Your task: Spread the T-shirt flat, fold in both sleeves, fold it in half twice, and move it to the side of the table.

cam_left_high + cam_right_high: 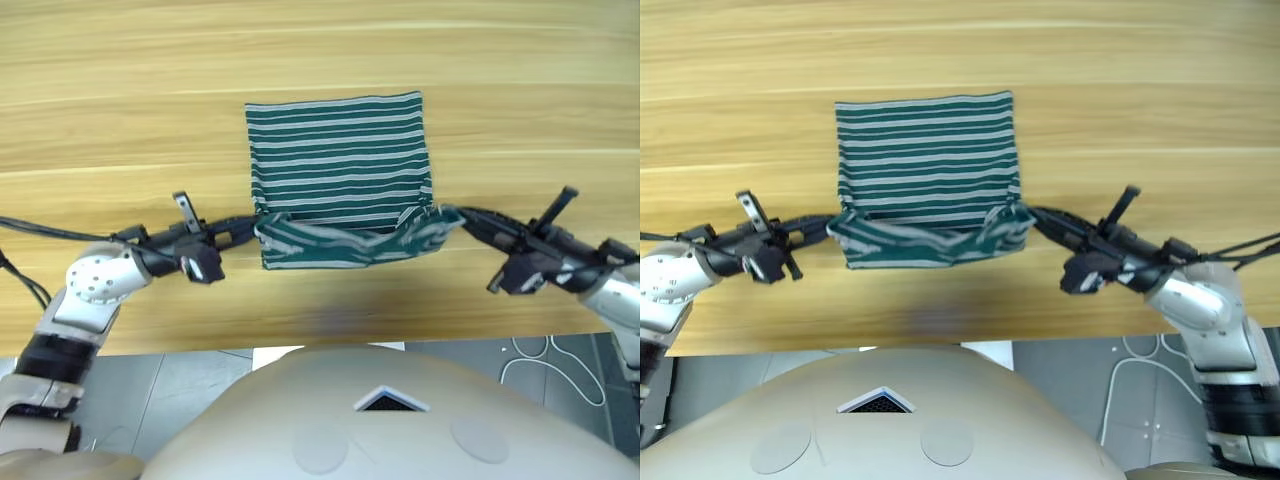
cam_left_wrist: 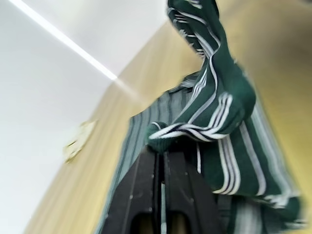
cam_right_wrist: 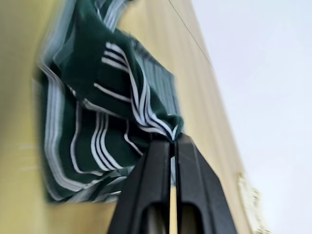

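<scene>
A green T-shirt point(image 1: 340, 160) with white stripes lies folded into a rectangle on the wooden table point(image 1: 120, 110). Its near edge is lifted off the table and sags between my two grippers. My left gripper point(image 1: 258, 222) is shut on the near left corner of the T-shirt point(image 2: 204, 112). My right gripper point(image 1: 440, 213) is shut on the near right corner of the T-shirt point(image 3: 122, 92). In both wrist views the black fingers point(image 2: 168, 165) press together with striped cloth bunched at their tips.
Bare wooden tabletop extends to the left, right and far side of the shirt. The table's near edge point(image 1: 300, 345) runs just below the grippers, with grey floor and a white cable point(image 1: 555, 365) beyond it at the right.
</scene>
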You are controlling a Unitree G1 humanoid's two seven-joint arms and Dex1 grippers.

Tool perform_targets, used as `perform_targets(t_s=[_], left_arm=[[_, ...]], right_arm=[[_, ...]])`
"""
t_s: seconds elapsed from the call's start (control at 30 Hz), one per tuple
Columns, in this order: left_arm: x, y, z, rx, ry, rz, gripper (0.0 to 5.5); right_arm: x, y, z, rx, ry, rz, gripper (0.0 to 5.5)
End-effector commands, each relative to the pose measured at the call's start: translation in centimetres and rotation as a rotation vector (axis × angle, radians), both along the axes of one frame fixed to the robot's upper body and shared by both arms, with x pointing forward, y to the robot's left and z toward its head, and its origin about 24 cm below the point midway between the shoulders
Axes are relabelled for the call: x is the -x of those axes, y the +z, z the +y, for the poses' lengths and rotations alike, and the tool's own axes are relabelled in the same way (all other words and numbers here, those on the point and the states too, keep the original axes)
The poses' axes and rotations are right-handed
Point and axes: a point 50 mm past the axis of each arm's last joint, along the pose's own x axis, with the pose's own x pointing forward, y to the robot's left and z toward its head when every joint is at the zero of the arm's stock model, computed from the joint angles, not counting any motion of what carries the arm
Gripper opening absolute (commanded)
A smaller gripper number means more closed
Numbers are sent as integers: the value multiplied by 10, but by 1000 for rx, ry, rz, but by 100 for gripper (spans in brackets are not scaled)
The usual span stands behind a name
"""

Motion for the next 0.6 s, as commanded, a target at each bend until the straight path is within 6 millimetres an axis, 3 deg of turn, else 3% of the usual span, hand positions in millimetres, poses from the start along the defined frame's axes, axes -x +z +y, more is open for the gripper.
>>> perform_targets(t_s=[0.03, 0.27, 0.37, 0.6], left_arm=[[-40, -5, 5, -3, 129, -37, 4], [-82, -1, -2, 41, 224, -95, 4], [-102, -12, -6, -40, 293, -102, 4], [-131, -21, -10, -46, 451, -116, 4]], right_arm=[[-47, -2, 6, 18, -114, -77, 0], [-95, -6, 18, 34, -213, -128, 0], [-116, -14, 20, 59, -273, -137, 0], [-144, -30, 35, 31, -316, -124, 0]])
